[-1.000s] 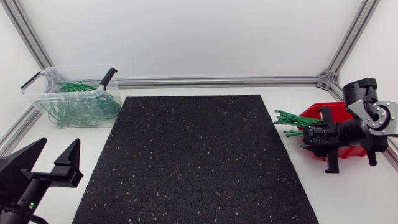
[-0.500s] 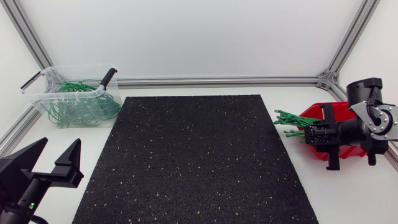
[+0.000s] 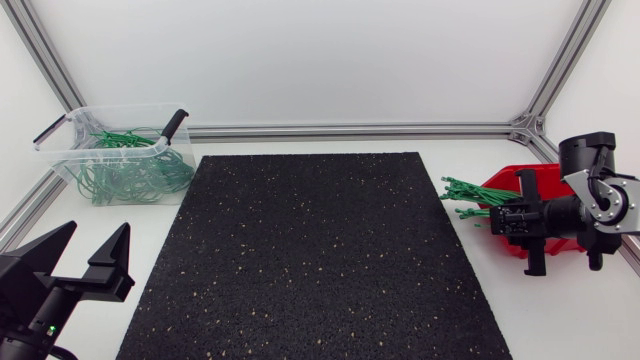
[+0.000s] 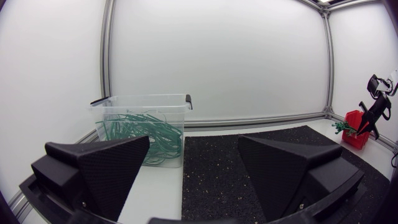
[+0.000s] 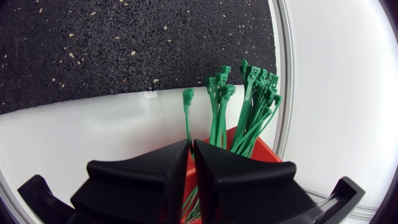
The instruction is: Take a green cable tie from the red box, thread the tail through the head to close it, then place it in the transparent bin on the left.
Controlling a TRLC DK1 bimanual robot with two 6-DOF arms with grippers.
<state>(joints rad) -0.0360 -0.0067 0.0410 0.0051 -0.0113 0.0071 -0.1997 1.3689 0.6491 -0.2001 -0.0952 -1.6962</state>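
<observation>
Head view: black mat point(image 3: 310, 250) on table point(image 3: 560, 315); left jaws apart, right jaws clamp tie point(image 5: 187, 118).

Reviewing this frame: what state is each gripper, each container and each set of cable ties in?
Left matte black gripper, open, empty.
Right matte black gripper, shut on single green cable tie.
That tie, straight, not yet threaded.
Red plastic box, open-topped, straight green ties sticking out over its edge.
Transparent plastic bin, lidless, holding looped green ties.
</observation>
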